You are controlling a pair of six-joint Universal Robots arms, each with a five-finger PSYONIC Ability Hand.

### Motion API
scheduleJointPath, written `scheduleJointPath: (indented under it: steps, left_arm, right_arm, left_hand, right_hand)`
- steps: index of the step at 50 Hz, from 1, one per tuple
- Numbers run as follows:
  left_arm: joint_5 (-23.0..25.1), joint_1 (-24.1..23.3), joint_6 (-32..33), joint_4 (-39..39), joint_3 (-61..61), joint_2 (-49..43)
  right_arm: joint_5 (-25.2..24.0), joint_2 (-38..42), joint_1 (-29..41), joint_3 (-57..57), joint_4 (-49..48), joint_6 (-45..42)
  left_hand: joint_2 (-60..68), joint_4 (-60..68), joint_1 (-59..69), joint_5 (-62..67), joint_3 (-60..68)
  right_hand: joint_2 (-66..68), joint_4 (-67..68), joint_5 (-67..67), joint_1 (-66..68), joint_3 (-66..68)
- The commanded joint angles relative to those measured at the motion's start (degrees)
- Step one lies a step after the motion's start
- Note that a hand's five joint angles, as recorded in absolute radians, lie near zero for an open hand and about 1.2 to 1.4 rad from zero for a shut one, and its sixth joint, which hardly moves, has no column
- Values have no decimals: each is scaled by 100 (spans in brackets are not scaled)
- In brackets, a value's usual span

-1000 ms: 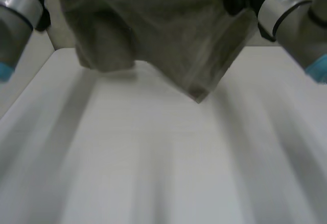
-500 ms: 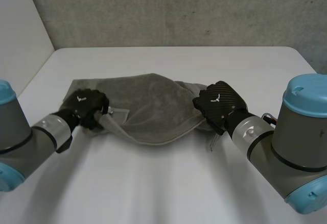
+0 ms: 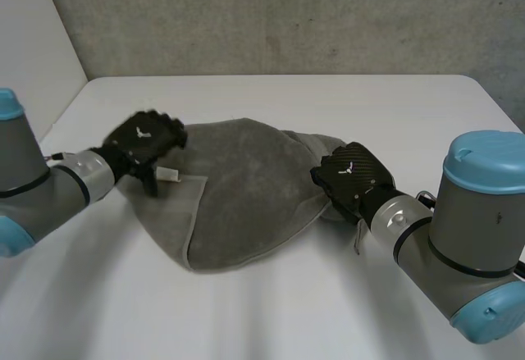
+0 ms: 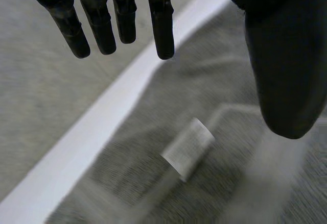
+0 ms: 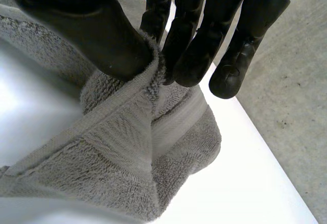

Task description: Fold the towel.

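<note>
The grey towel (image 3: 246, 204) lies bunched on the white table (image 3: 262, 311) between my hands. My right hand (image 3: 353, 178) pinches its edge between thumb and fingers. My left hand (image 3: 143, 140) is spread wide, holding nothing, just over the towel's white label (image 4: 188, 147).

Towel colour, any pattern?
Plain grey towel, with a woven band along its edge; right wrist view shows it best.

On my white bench (image 3: 271, 319) lies a single grey towel (image 3: 246, 196), bunched across the middle, well short of the far edge.
</note>
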Motion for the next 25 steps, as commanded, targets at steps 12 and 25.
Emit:
scheduleJointPath:
  steps: [12, 25]
  left_arm:
    - [702, -204, 1178, -879, 819, -1029]
    - [641, -362, 1125, -1931, 2029, -1704]
  right_arm:
    - [-16, 112, -39, 106, -7, 64]
    - [-16, 217, -39, 141, -16, 64]
  left_hand:
    - [-471, -544, -554, -303, -544]
    - [-320, -393, -404, -152, -393]
  right_hand:
    - [569, 362, 358, 377, 449]
    - [569, 362, 358, 377, 449]
